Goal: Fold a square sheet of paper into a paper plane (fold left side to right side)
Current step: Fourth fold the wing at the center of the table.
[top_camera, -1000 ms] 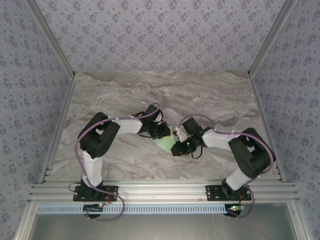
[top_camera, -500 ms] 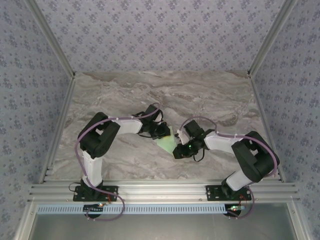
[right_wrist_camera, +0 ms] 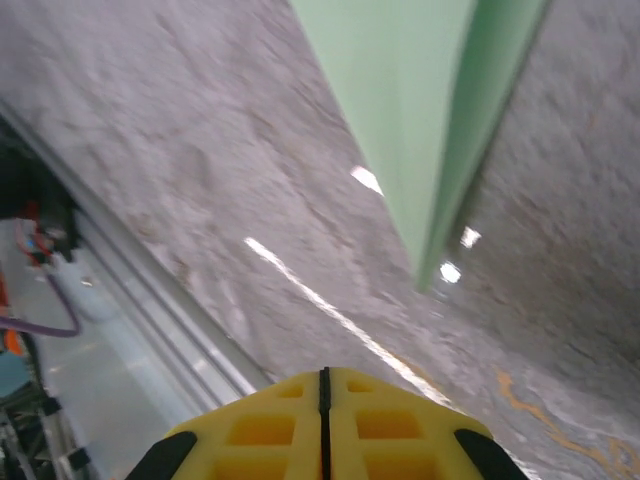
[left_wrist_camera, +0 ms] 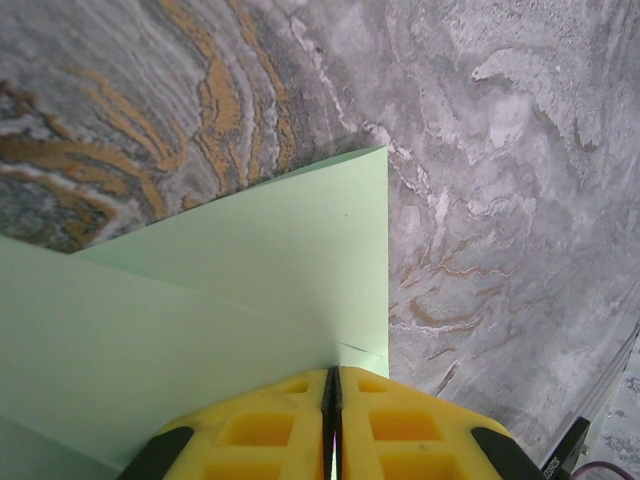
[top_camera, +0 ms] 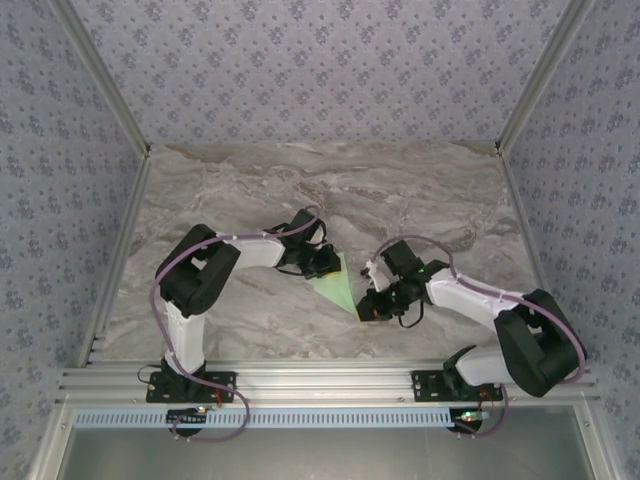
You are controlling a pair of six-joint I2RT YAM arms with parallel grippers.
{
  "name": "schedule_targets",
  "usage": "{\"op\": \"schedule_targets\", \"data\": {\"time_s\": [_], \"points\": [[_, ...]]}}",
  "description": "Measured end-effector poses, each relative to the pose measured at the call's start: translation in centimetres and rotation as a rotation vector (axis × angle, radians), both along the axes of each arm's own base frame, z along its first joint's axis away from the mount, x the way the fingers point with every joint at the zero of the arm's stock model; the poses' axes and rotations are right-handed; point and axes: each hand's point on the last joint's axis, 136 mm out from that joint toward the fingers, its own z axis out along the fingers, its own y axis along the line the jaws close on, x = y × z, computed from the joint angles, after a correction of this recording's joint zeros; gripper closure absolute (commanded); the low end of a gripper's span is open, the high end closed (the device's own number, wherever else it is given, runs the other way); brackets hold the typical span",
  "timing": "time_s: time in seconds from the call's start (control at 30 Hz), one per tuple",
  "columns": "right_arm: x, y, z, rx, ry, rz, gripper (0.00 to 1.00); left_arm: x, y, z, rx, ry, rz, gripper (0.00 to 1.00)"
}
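Note:
The pale mint-green sheet of paper lies folded on the marble table as a narrow wedge pointing toward the near edge. My left gripper is shut, its yellow tips resting on the paper at the wedge's wide far-left end. I cannot tell whether any paper is pinched between its fingers. My right gripper is shut with nothing in it. It sits just off the wedge's pointed near end, and in the right wrist view the paper lies ahead of the fingers.
An aluminium rail runs along the table's near edge, close to the right gripper. Patterned walls enclose the left, right and far sides. Bare marble stretches behind and to both sides of the arms.
The right gripper has drawn back off the paper toward the near right and closed, its elbow swinging right. The paper's wedge looks much the same, with more of its tip showing. The left arm has not moved.

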Motion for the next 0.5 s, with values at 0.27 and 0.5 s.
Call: {"op": "schedule_targets", "data": {"time_s": [0.27,0.5], "points": [[4.1,2.4,-0.4,0.042,-0.006,-0.049,0.98,0.0,0.0,0.0,0.000,0.000,0.000,0.89],[4.9,1.8,-4.1,-0.048,0.050,-0.090,1.00,0.0,-0.1,0.1,-0.005,-0.001,-0.002,0.88]]}}
